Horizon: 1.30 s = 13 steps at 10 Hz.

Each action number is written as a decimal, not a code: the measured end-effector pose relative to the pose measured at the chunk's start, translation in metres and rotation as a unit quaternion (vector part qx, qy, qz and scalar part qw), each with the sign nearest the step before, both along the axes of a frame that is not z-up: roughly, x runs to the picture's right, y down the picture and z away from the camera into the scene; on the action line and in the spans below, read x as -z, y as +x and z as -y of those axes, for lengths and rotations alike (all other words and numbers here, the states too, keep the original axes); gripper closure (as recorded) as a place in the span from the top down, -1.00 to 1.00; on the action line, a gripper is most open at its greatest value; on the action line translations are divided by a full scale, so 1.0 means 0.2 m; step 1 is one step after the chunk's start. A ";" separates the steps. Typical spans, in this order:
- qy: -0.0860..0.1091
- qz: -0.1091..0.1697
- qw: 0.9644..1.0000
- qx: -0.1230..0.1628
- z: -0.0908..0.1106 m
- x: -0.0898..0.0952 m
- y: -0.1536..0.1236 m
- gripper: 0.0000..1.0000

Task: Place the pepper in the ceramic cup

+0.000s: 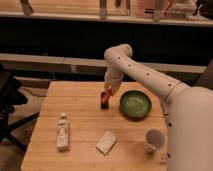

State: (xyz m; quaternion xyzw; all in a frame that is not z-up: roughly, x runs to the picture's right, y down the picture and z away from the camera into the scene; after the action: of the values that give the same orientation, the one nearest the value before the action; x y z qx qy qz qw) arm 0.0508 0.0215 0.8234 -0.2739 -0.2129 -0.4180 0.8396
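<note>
The pepper (pixel 104 102) is gripped in the closed gripper (pixel 106 96) over the middle of the wooden table (pixel 80 107), just left of the green bowl (pixel 135 104), while the ceramic cup (pixel 154 140) is seen well apart by the front right corner, and a white bottle (pixel 62 132) is laid front left.

One high camera behind the robot's shoulder (pixel 192 120) looks down over the table (pixel 75 107); the gripper (pixel 106 96) hangs mid-frame, fairly close.
</note>
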 end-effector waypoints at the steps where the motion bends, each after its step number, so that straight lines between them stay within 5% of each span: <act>1: -0.001 -0.001 1.000 -0.002 -0.01 0.00 0.03 -0.91; 13: -0.013 -0.013 0.999 -0.037 -0.13 0.16 0.37 -0.91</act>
State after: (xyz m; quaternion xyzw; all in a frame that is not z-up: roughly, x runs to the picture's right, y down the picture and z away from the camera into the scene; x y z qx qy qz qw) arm 0.1241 0.0480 0.7915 -0.2822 -0.2174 -0.3798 0.8537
